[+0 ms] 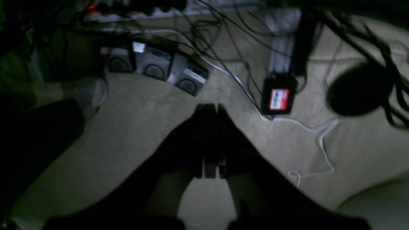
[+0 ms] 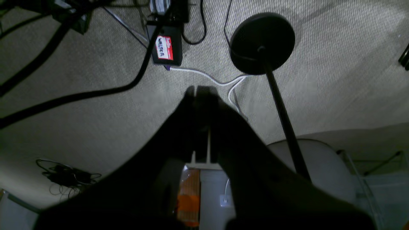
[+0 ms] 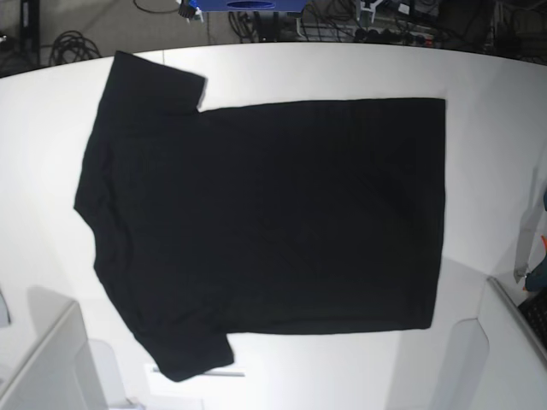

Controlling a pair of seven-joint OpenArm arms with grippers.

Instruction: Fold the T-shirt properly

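T-shirt lies flat on table; left gripper and right gripper closed, empty.

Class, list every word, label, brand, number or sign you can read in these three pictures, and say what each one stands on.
No text can be read.
Red and white label on the black box on the carpet: print too blurred in both wrist views.
Three grey boxes with round marks: too dark and blurred.
T-shirt on the table: plain black side up, no print showing.

Red-white label on black box: text blurred, perhaps unreadable.
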